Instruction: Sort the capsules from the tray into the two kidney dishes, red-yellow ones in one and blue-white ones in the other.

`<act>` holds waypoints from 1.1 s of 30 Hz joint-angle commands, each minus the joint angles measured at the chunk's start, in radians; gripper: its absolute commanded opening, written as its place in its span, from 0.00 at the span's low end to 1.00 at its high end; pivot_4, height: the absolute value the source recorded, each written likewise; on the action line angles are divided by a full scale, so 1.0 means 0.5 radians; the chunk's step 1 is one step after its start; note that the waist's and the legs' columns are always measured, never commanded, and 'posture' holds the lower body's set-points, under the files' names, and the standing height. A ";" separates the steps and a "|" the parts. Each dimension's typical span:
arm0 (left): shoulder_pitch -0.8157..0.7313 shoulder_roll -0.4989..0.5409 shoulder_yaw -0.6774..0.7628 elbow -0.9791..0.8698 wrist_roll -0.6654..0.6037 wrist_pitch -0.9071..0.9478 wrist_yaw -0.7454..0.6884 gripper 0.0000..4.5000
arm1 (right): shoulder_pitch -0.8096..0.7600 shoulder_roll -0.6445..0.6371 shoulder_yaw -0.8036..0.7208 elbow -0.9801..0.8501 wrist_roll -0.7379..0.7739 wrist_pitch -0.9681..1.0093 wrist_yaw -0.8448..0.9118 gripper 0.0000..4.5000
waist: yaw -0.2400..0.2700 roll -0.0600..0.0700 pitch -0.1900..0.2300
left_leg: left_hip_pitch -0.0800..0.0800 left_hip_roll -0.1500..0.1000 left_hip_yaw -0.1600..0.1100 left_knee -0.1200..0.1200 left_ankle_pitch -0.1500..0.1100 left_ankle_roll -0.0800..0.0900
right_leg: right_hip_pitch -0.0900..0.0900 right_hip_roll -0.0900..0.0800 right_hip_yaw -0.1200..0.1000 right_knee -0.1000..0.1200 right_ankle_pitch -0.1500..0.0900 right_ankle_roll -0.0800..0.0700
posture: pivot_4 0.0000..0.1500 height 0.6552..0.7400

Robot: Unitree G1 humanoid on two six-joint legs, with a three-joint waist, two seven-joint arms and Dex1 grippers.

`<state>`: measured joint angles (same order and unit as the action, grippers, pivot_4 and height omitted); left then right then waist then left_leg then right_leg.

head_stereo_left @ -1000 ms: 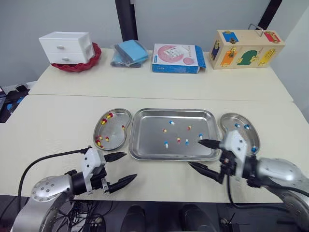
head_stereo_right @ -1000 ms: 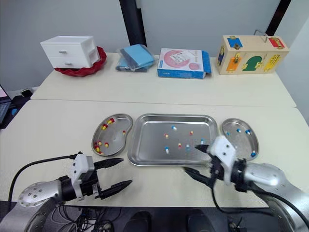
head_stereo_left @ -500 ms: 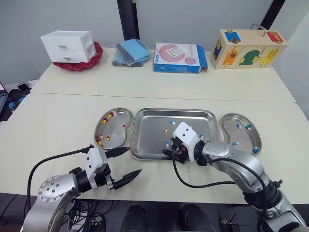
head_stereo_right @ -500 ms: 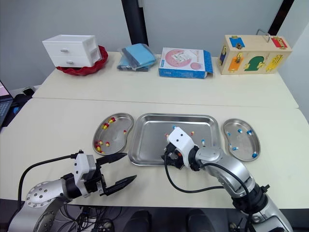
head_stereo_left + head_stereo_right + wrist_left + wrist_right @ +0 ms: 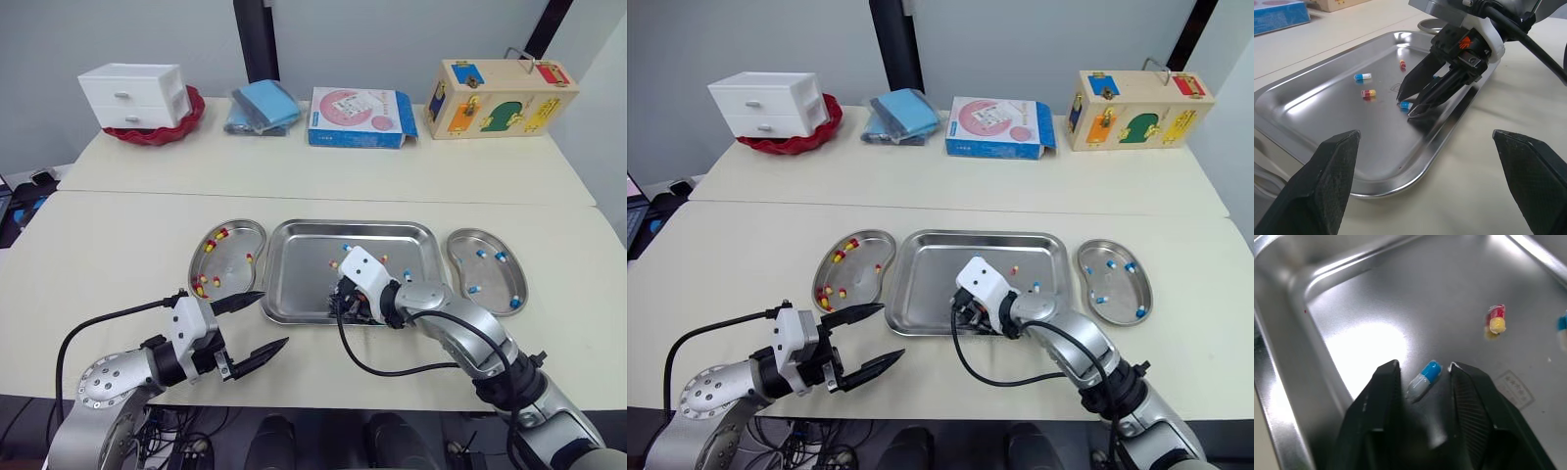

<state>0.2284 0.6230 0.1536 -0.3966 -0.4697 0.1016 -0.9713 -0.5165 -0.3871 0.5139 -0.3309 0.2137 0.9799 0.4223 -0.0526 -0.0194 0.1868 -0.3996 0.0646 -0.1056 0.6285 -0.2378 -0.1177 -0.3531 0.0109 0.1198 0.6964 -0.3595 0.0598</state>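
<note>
A steel tray (image 5: 348, 227) holds several loose capsules. My right gripper (image 5: 343, 302) reaches down into its front left part. The fingers stand narrowly apart on either side of a blue-white capsule (image 5: 1425, 377) that lies on the tray floor. A red-yellow capsule (image 5: 1496, 320) lies a little beyond it. The left kidney dish (image 5: 232, 266) holds red-yellow capsules, and the right kidney dish (image 5: 490, 276) holds blue-white ones. My left gripper (image 5: 272, 318) hovers wide open and empty in front of the left dish, off the tray's front left corner.
On the far table stand a white drawer box (image 5: 135, 93) in a red basket, a folded blue cloth (image 5: 263, 106), a blue and pink carton (image 5: 361, 117) and a wooden toy box (image 5: 500, 96). A black cable (image 5: 98, 323) trails from my left arm.
My right gripper has moved from in front of the tray's right corner into the tray's front left part. Its fingers have narrowed around the blue-white capsule. The left gripper has hardly moved.
</note>
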 commanded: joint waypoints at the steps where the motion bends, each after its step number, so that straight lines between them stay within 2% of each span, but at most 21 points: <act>1: -0.029 0.005 -0.006 -0.075 -0.032 0.001 0.007 1.00 | -0.009 -0.023 0.063 0.018 -0.064 -0.036 0.061 0.19 | -0.001 0.000 0.000 | 0.000 0.000 0.000 0.000 0.000 0.000 | 0.000 0.000 0.000 0.000 0.000 0.000 | 1.00 1.00; 4: -0.046 0.005 -0.008 -0.057 -0.036 0.000 -0.003 1.00 | -0.029 -0.033 0.085 0.029 -0.113 -0.087 0.101 0.03 | -0.003 0.000 0.000 | 0.000 0.000 0.000 0.000 0.000 0.000 | 0.000 0.000 0.000 0.000 0.000 0.000 | 1.00 1.00; 5: -0.052 0.004 -0.009 -0.051 -0.037 -0.002 -0.008 1.00 | -0.037 -0.032 0.086 0.030 -0.125 -0.105 0.112 0.01 | -0.004 0.000 0.000 | 0.000 0.000 0.000 0.000 0.000 0.000 | 0.000 0.000 0.000 0.000 0.000 0.000 | 1.00 1.00; 11: -0.094 0.032 -0.048 -0.010 -0.050 0.024 -0.081 1.00 | -0.035 -0.034 -0.021 -0.057 -0.145 -0.183 0.167 0.01 | -0.005 0.000 0.000 | 0.000 0.000 0.000 0.000 0.000 0.000 | 0.000 0.000 0.000 0.000 0.000 0.000 | 1.00 1.00; 16: -0.187 -0.028 -0.080 0.106 -0.133 -0.127 -0.267 1.00 | 0.200 -0.132 -0.429 -0.436 0.024 -0.138 0.202 0.01 | 0.013 0.002 0.001 | -0.002 -0.001 -0.001 0.000 0.000 0.000 | 0.000 0.000 -0.001 -0.002 0.000 0.000 | 1.00 1.00; 22: -0.292 -0.063 -0.131 0.297 -0.168 -0.252 -0.496 1.00 | 0.799 -0.321 -1.133 -0.843 0.141 -0.156 0.201 0.01 | 0.039 0.002 0.002 | -0.002 -0.001 -0.001 -0.001 0.000 0.000 | 0.001 0.000 -0.001 -0.002 0.000 0.000 | 1.00 1.00; 27: -0.321 -0.097 -0.159 0.401 -0.151 -0.364 -0.591 1.00 | 1.190 -0.310 -1.592 -0.936 0.147 -0.268 0.145 0.01 | 0.031 0.003 0.001 | 0.000 -0.001 0.001 -0.001 0.000 0.000 | 0.001 0.000 0.000 -0.002 0.000 0.000 | 1.00 1.00; 33: -0.338 -0.130 -0.180 0.399 -0.166 -0.391 -0.626 1.00 | 1.407 -0.267 -1.817 -0.839 0.142 -0.472 0.092 0.01 | 0.020 0.003 0.001 | 0.000 -0.001 0.002 0.000 0.000 0.000 | 0.002 0.000 0.001 -0.001 0.000 0.000 | 1.00 1.00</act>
<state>0.0651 0.5612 0.0666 -0.1829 -0.5342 -0.0741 -1.2775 0.1859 -0.5264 -0.3559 -0.7398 0.2871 0.7823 0.4781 -0.0424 -0.0181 0.1875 -0.3994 0.0641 -0.1047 0.6284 -0.2379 -0.1175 -0.3519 0.0110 0.1205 0.6957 -0.3597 0.0598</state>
